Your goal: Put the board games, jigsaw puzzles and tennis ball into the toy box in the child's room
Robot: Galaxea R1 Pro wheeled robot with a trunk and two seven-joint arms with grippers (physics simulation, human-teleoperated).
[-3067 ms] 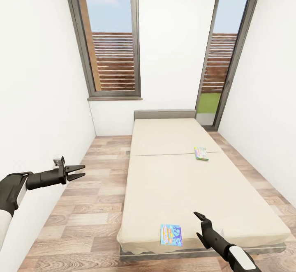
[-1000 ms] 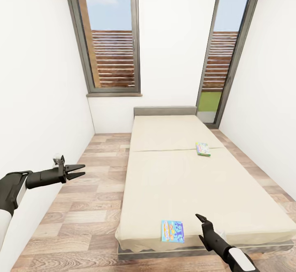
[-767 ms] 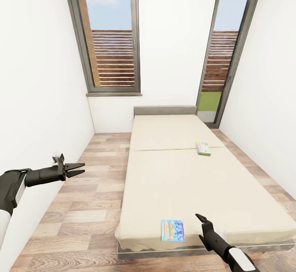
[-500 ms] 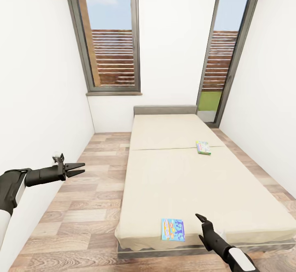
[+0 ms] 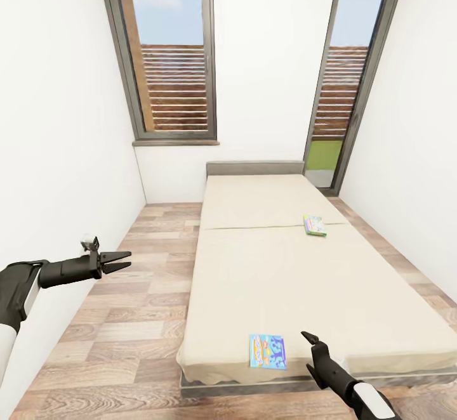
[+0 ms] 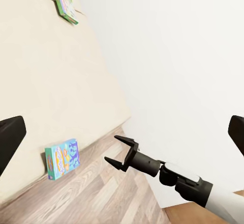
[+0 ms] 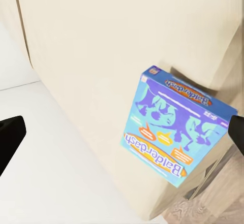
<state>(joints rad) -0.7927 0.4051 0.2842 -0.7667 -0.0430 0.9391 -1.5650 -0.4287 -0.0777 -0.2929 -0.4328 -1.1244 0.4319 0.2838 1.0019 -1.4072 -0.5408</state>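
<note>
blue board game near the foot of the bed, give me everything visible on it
The blue board game is a flat rectangular box, cardboard by the look, with a blue and purple cover, cartoon figures, orange patches and the title "Balderdash" readable in the right wrist view. It lies flat, face up, on the beige bed, close to its foot edge and slightly askew to it. Nothing but the mattress touches it. The open right hand hovers just beside it, apart from it.

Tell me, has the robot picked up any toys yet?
Not yet. Both board games lie on the bed: the blue one at the near edge, the green one farther back. The right gripper hovers open beside the blue game, the left gripper is open and empty.
</note>
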